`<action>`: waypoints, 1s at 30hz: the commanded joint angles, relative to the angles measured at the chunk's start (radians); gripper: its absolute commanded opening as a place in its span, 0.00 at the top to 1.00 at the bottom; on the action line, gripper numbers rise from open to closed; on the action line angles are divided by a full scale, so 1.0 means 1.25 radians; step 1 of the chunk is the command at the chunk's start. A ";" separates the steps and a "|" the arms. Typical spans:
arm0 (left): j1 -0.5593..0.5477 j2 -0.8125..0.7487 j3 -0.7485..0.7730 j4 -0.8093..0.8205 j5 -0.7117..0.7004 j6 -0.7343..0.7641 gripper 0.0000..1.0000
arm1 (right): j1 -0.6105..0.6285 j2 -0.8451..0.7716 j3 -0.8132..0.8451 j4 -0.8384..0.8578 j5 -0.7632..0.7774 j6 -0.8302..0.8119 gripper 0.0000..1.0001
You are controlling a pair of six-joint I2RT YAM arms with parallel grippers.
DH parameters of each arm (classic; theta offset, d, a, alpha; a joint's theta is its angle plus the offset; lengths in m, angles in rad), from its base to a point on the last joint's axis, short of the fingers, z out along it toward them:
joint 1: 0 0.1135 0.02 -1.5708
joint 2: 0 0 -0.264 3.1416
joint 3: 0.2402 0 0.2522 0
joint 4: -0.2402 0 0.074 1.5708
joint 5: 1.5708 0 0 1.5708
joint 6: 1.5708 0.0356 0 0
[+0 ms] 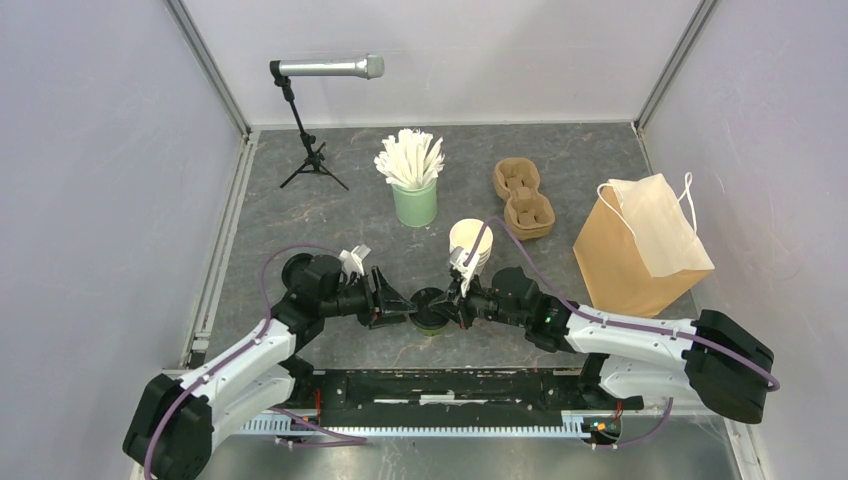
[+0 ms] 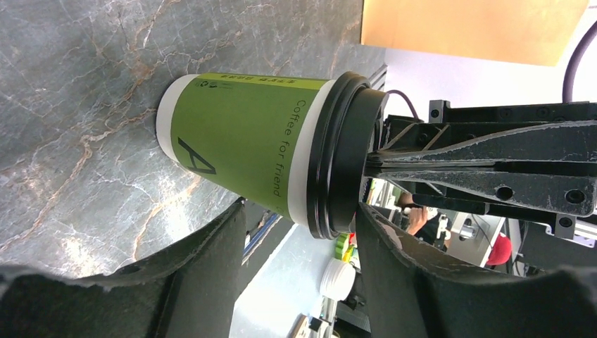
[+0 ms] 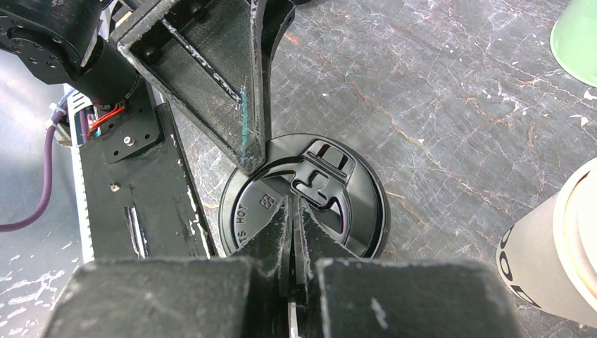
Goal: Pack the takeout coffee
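Observation:
An olive-green takeout coffee cup (image 2: 246,141) with a black lid (image 3: 338,204) stands upright on the grey table, seen as a lid (image 1: 432,308) in the top view between my two grippers. My right gripper (image 3: 292,201) is shut, its tips resting on top of the lid from the right (image 1: 455,300). My left gripper (image 1: 405,305) is open beside the cup on its left. It is rolled on its side, one finger about halfway up the cup's side and the other finger (image 3: 232,91) at the lid's rim. In the left wrist view the left gripper (image 2: 301,211) does not clasp the cup.
A stack of lidless cream cups (image 1: 470,242) stands just behind the cup, with a mint-green cup of white sticks (image 1: 413,195) further back. A cardboard cup carrier (image 1: 523,195) and a brown paper bag (image 1: 640,255) are at the right. A microphone on a tripod (image 1: 310,120) stands back left.

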 commanded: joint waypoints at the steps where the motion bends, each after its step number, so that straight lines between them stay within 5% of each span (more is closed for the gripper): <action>1: -0.005 0.008 -0.014 0.098 0.028 -0.049 0.36 | -0.002 0.012 -0.026 -0.056 -0.008 0.006 1.00; 17: -0.011 0.058 -0.030 0.138 0.022 -0.053 0.45 | -0.002 0.022 -0.031 -0.046 -0.012 0.013 1.00; 30: -0.015 0.026 -0.021 -0.076 -0.102 0.029 0.56 | -0.002 0.020 -0.101 -0.006 -0.005 0.033 1.00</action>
